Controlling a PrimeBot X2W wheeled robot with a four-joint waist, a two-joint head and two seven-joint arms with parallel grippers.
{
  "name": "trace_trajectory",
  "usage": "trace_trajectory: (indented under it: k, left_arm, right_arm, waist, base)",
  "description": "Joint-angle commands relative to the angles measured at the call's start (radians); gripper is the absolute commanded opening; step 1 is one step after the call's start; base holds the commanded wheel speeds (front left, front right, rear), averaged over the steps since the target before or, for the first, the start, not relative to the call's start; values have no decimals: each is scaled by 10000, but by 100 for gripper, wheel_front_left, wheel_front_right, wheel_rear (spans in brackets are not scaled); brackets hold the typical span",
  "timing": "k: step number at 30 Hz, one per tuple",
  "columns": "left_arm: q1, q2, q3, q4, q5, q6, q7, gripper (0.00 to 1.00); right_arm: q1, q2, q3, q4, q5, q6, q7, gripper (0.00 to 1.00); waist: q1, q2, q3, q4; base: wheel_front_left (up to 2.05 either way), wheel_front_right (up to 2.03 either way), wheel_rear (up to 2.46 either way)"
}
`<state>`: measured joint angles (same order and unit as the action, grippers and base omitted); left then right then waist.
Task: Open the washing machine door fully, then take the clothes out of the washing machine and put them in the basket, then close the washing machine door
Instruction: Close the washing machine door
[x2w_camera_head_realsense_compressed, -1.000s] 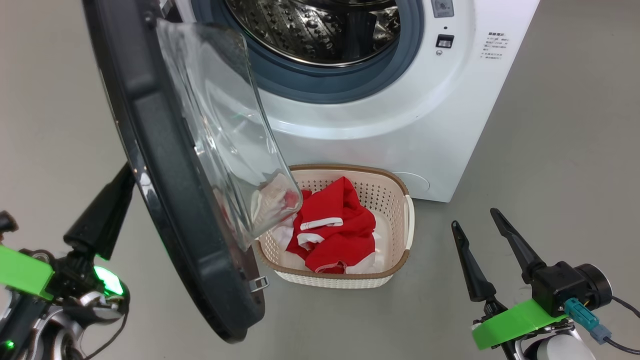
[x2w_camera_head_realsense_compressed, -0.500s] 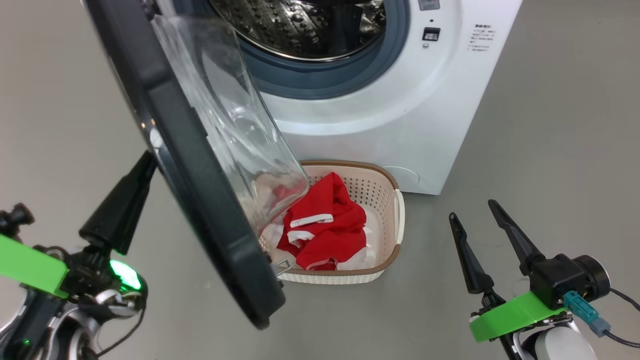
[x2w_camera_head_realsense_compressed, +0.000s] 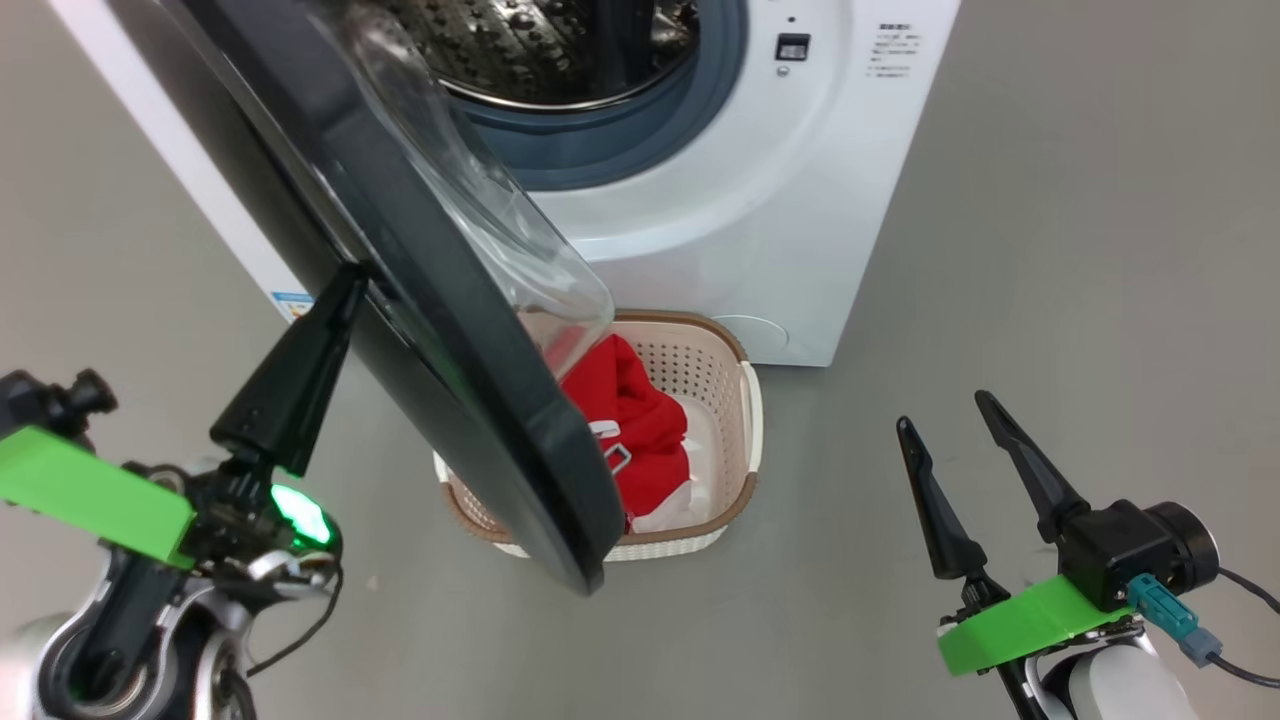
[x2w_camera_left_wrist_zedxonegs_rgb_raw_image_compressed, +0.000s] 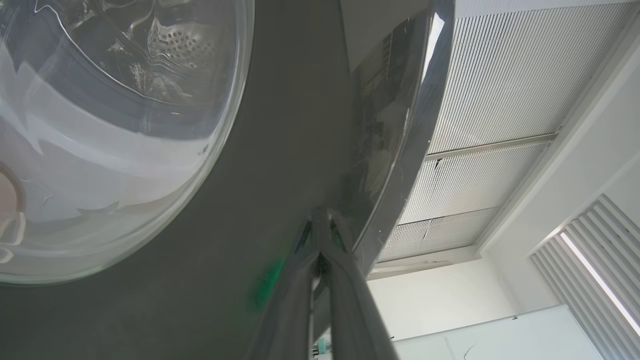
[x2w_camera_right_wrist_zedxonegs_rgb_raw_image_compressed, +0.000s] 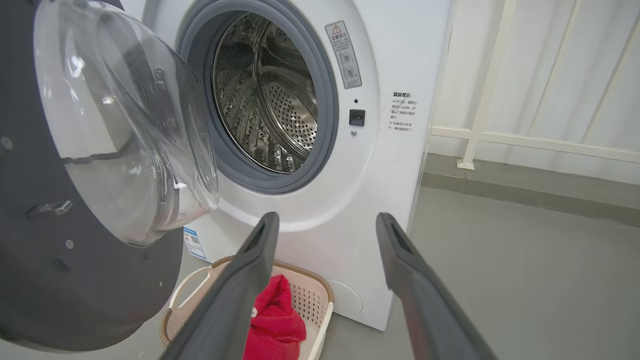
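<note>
1. The left gripper (x2w_camera_head_realsense_compressed: 345, 285) sits at lower left in the head view. Its two dark tapered fingers are pressed together with nothing between them. In the left wrist view the tips (x2w_camera_left_wrist_zedxonegs_rgb_raw_image_compressed: 320, 216) rest against the door's glossy outer face, near its edge.
2. The door (x2w_camera_head_realsense_compressed: 430, 330) is round, with a wide black rim, and stands partly open. In the head view it is seen nearly edge-on, running from upper left to lower right. Its clear, bulging glass bowl (x2w_camera_head_realsense_compressed: 500, 230) faces the washer (x2w_camera_head_realsense_compressed: 720, 220).
3. The washer is smooth and white. It has a perforated steel drum (x2w_camera_head_realsense_compressed: 520, 50) ringed by a grey-blue rubber gasket (x2w_camera_head_realsense_compressed: 640, 130).
4. The cream perforated basket (x2w_camera_head_realsense_compressed: 700, 322) has a brown rim. It stands on the grey floor (x2w_camera_head_realsense_compressed: 1050, 250) in front of the washer, partly behind the door's lower edge.
5. The red, crumpled clothes (x2w_camera_head_realsense_compressed: 630, 420) lie inside the basket.
6. The right gripper (x2w_camera_head_realsense_compressed: 945, 412) is at lower right, well apart from the basket. Its fingers are spread wide, pointing up and holding nothing.
</note>
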<state>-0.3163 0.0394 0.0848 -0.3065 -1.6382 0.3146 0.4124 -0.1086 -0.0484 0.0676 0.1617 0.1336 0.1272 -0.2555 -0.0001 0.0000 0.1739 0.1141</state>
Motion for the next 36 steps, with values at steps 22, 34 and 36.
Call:
trace_trajectory:
  k: [22, 34, 36]
  left_arm:
    - [-1935, 110, -801, 1241, 488, -1003, -1665, 0]
    - [-3182, 109, -1300, 2411, 283, -1472, -2512, 0]
    - [-3425, 109, -1424, 2596, 282, -1508, -2621, 0]
  right_arm:
    - [-547, -18, 169, -389, 46, 35, -63, 100]
    - [-600, -18, 188, -444, -25, 35, -63, 100]
    - [-612, -18, 182, -487, -47, 35, -63, 100]
  waist:
    - [1, 0, 629, -1173]
    - [1, 0, 931, -1557]
    - [1, 0, 1035, -1583]
  base:
    - [0, 0, 0]
    - [0, 0, 0]
    - [0, 0, 0]
